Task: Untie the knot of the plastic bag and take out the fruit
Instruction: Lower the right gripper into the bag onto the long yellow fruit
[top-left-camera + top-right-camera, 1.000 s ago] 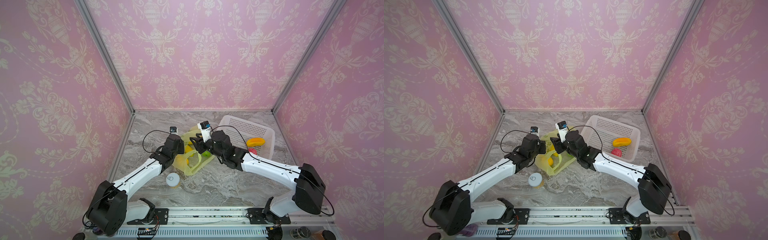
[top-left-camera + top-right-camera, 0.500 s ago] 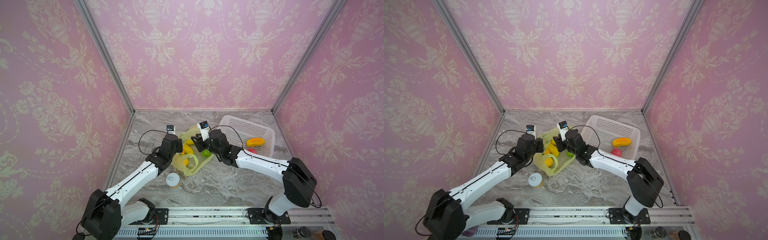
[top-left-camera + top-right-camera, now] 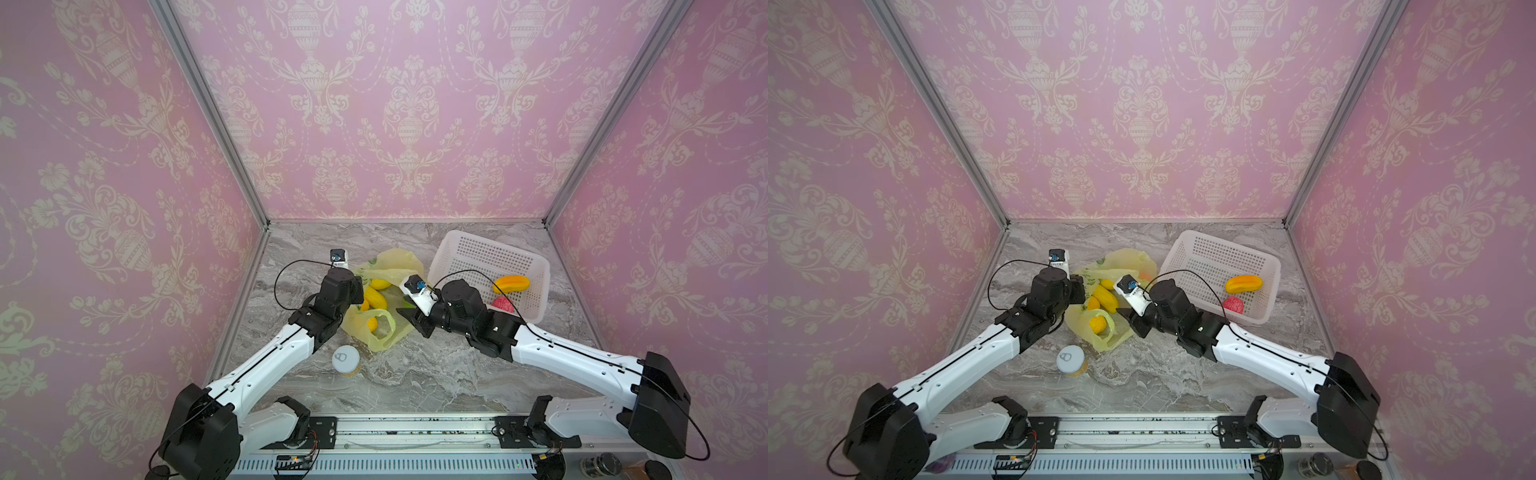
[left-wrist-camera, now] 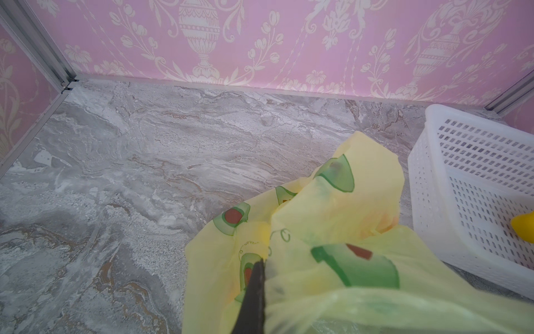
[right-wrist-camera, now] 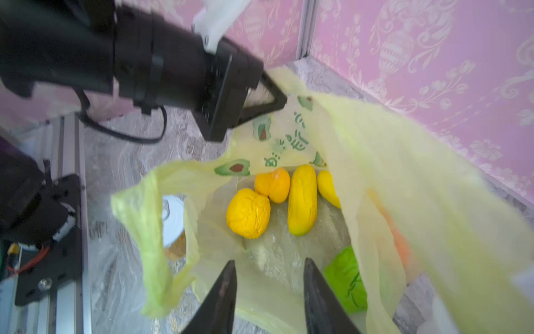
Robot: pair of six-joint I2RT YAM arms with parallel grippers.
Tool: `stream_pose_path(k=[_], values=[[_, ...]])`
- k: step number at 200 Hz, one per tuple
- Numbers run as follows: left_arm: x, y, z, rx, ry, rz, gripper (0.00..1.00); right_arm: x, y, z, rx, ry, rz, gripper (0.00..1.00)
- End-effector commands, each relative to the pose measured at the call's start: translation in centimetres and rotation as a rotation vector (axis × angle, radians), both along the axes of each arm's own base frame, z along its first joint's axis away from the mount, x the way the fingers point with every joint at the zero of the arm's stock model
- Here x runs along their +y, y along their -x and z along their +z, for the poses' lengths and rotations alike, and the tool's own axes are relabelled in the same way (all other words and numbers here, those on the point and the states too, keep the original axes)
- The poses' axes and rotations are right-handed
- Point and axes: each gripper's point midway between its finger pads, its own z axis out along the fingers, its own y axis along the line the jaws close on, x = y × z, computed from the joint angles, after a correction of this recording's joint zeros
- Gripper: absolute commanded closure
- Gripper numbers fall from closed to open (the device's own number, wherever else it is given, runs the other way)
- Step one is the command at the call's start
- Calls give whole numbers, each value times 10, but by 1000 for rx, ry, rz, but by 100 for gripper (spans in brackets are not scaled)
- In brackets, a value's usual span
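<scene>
The yellow-green plastic bag [image 3: 390, 266] [image 3: 1129, 259] lies open on the marble floor, and no knot shows. One handle loop [image 5: 150, 219] hangs loose. My left gripper [image 4: 260, 264] [image 3: 360, 291] is shut on the bag's edge film and holds it up. Inside lies fruit: a bumpy yellow one [image 5: 248, 212], an orange one [image 5: 273, 185], a long yellow one [image 5: 302, 199] and a green one [image 5: 346, 283]. My right gripper [image 5: 268, 263] [image 3: 409, 318] stands open at the bag's mouth over bare film, nothing between its fingers; the green fruit lies just beside one finger.
A white perforated basket [image 3: 478, 249] stands right of the bag, holding an orange-yellow fruit [image 3: 511, 284] and a pink-red one [image 3: 503, 303]. A round can with a pull-tab lid [image 3: 345, 359] stands in front of the bag. The pink walls close in on three sides.
My right gripper has drawn back toward the front and right, from over the bag's middle to its near mouth. The left gripper keeps its hold on the bag's edge.
</scene>
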Motion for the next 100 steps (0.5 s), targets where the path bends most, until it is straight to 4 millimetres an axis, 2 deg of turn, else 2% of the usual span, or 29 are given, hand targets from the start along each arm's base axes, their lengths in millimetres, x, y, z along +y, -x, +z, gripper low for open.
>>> stream_pose_path(k=[1,38,59,84,100], values=[[7,3,-3,9,-23,16,100,5,19,-32,93,130,130,63],[3,3,-3,9,-7,-4,100,27,1,-55,143,185,133,56],[-1,3,-2,7,4,-24,100,41,-18,-69,136,200,100,49],[-2,3,0,3,9,-32,100,53,-45,-83,91,208,33,51],[-2,4,1,0,11,-32,100,58,-57,-85,53,183,-1,51]])
